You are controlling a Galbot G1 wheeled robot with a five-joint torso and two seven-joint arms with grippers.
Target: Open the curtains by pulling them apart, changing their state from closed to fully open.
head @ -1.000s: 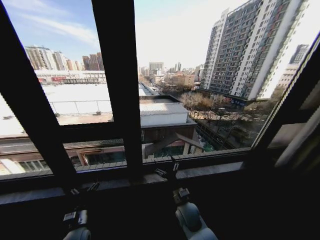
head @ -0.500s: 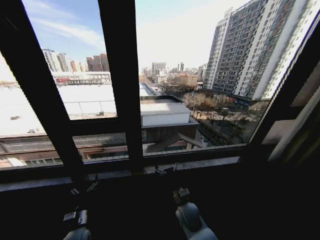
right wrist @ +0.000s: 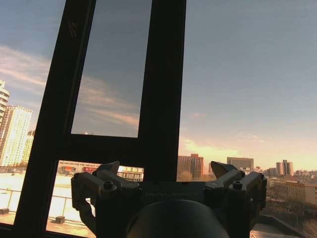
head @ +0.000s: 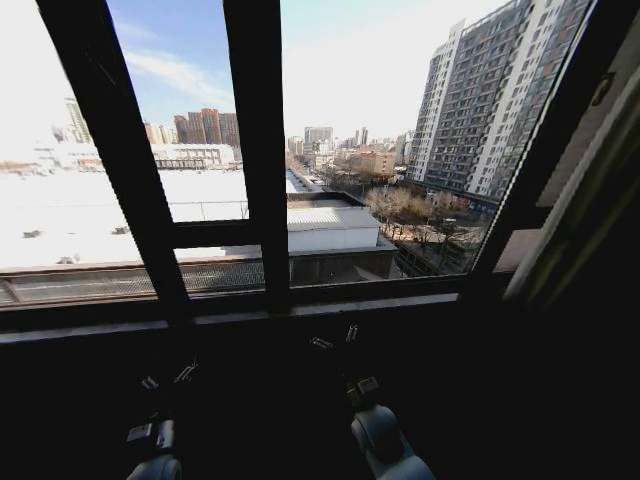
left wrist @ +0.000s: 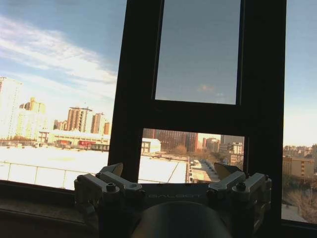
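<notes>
A curtain hangs slanted at the far right edge; bare glass spans the dark window frame [head: 256, 150]. My left gripper [head: 166, 378] hangs low on the left below the sill, open and holding nothing; its wrist view shows the gripper [left wrist: 171, 171] facing the window frame. My right gripper [head: 335, 338] sits near the middle just under the sill [head: 380, 302], also open and empty, and the right wrist view has the gripper [right wrist: 166, 168] facing the mullion and sky.
The wall under the sill is dark, and both arms rise from the bottom edge. Rooftops and a tall apartment block [head: 490, 100] lie outside the glass. A dark side wall closes the right.
The whole head view has shifted: the sill sits higher and the frame's posts stand differently, so the camera moved. Both grippers keep the same place and stay open.
</notes>
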